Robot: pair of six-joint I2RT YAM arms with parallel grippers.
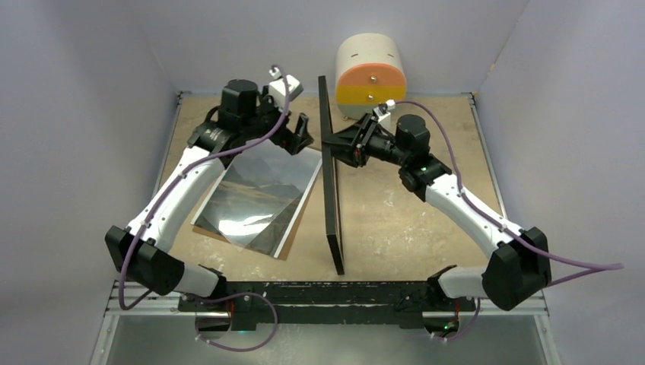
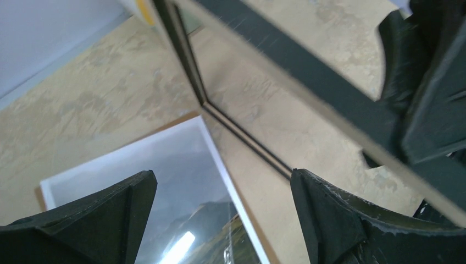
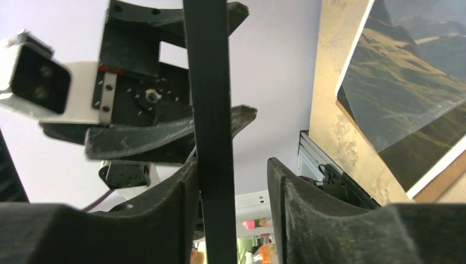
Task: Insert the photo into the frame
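The frame stands on edge between the right gripper's parted fingers, touching one and clear of the other. The left gripper gapes empty over the photo, which lies flat left of the frame.

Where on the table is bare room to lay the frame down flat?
The widest bare patch lies right of the upright frame, bordered by the right arm and the near rail. Left of the frame is crowded: the photo on its brown board, the left hand above its far corner. The cylinder takes up the middle of the back.
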